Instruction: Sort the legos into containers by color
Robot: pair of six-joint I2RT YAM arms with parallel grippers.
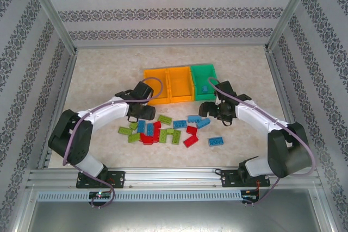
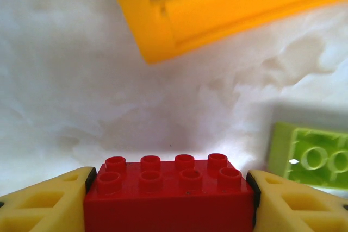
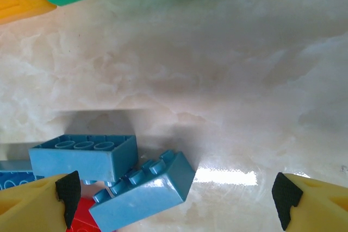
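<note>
Red lego (image 2: 168, 202): clamped between left claw (image 2: 169, 188) pads. Right claw (image 3: 176, 196): spread wide, empty. Green container (image 1: 212, 72): one blue lego (image 1: 204, 88) inside; most legos (image 1: 163, 131) lie unsorted on tabletop (image 1: 109, 74).

Left claw (image 2: 169, 194) gripping red lego (image 2: 163, 207); right claw (image 3: 176, 199) spread wide; both arms extended.

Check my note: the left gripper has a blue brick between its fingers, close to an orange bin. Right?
Wrong colour: the left wrist view shows a red brick, not a blue one, between the left gripper's fingers, close to the orange bin.
</note>
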